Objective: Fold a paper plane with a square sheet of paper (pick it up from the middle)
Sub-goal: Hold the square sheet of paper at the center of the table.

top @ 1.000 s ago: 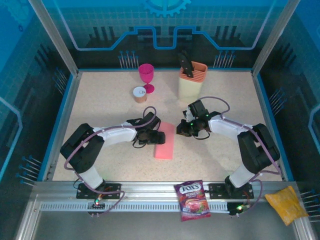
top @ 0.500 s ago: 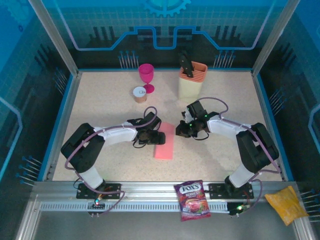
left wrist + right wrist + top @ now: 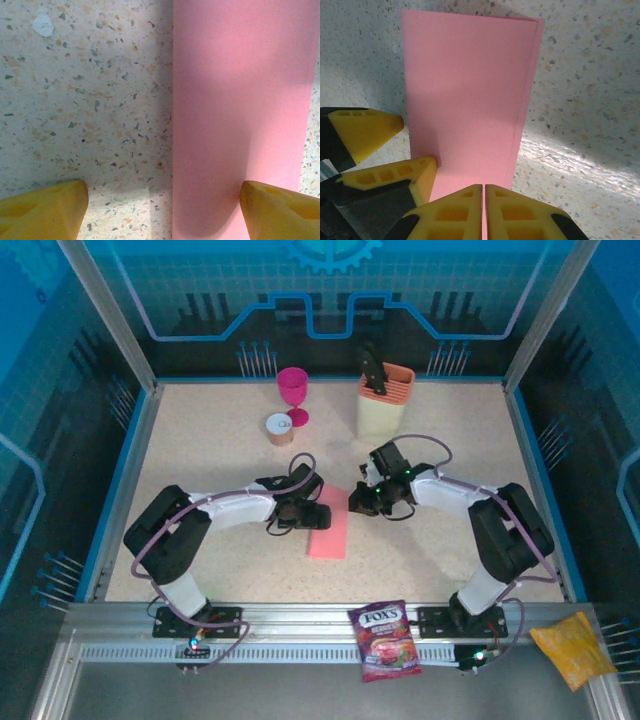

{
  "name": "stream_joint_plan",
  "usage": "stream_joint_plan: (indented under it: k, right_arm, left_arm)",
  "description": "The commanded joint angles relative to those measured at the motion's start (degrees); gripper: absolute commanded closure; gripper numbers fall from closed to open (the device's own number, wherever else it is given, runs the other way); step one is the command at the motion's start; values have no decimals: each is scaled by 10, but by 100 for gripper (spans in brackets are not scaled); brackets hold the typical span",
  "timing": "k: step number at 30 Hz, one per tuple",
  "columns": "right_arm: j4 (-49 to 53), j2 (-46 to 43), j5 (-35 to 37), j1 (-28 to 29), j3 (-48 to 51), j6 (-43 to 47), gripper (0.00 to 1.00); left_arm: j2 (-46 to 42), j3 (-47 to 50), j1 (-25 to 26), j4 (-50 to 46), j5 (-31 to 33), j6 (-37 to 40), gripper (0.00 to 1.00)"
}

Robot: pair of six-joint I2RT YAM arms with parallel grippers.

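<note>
Top external shows a glass-walled enclosure lit in blue around a speckled stone-look table, matte and flat, with plenty of bare room on every side of the work. Against the far edge stand a beige holder and a magenta goblet, both well apart from the paper; a purple candy bag lies on the rail beyond the near edge. The square sheet of paper lies flat near the middle of the surface, doubled into a narrow rectangle, its two layers slightly offset along one long edge. It looks very light, thin and limp, likely to slide on the table and to crease wherever it is pinched, so a hold is best taken at the middle of a long edge, on both layers together. The left gripper stands with fingers wide apart, straddling one long edge, one tip over the paper and one over bare table. The right gripper has its fingers pressed together over the other long edge; whether it touches the paper I cannot tell.
</note>
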State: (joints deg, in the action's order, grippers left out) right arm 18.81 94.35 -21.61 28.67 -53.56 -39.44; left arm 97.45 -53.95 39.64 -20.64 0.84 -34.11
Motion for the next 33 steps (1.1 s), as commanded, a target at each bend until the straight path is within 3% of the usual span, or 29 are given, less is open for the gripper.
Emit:
stream_joint_plan:
  k: [1,10,33]
  right_arm:
    - [8,15,-2,18,-20,10,89]
    - [5,40,3,44,-33,8,90]
    - [10,37,22,40,-30,-1,91]
  left_arm:
    - [28,-4,12,11,-32,8,19]
    - [30,-4,12,13,-30,4,19]
    - [32,3,12,18,-32,-15,19]
